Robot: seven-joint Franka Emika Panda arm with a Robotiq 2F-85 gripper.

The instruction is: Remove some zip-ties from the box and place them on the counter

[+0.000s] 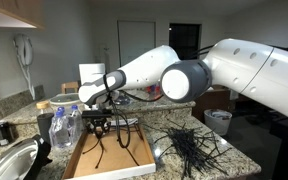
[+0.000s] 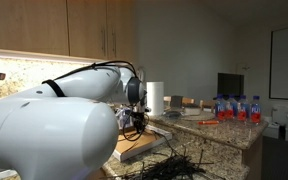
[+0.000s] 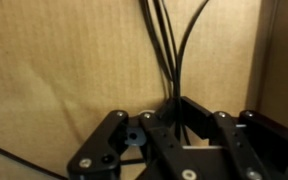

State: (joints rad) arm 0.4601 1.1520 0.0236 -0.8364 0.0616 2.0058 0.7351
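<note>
Several black zip-ties are running up from between the fingers of the gripper, which is clamping them. In an exterior view they are dangling over the shallow cardboard box. The box is sitting on the speckled counter, and a loose pile of ties is lying just beside it. Water bottles are standing on the box's other side; their labels are too small to read. A paper towel roll is standing behind the gripper. The white arm is blocking much of the counter in an exterior view.
</note>
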